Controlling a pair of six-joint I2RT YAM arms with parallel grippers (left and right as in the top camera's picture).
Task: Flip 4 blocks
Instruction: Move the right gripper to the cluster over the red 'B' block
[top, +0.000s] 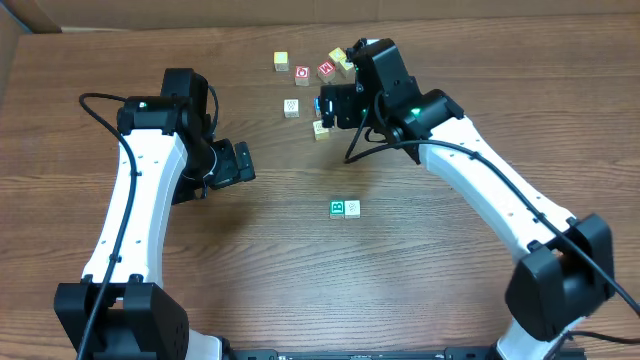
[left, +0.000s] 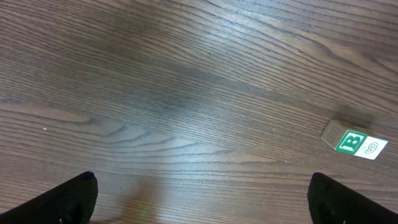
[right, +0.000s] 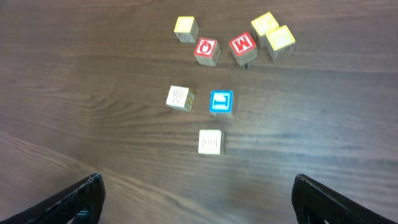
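Two blocks lie side by side mid-table: a green letter B block and a pale one. Further back lie a cream patterned block and a cream lined block. My right gripper hovers open above that back pair, nothing between its fingers. Over bare wood to the left of the B block, my left gripper is also open and holds nothing.
A blue-faced cube sits beside the patterned block. Behind it lie two red-faced cubes and three yellowish cubes. The right arm's black cable hangs near the lined block.
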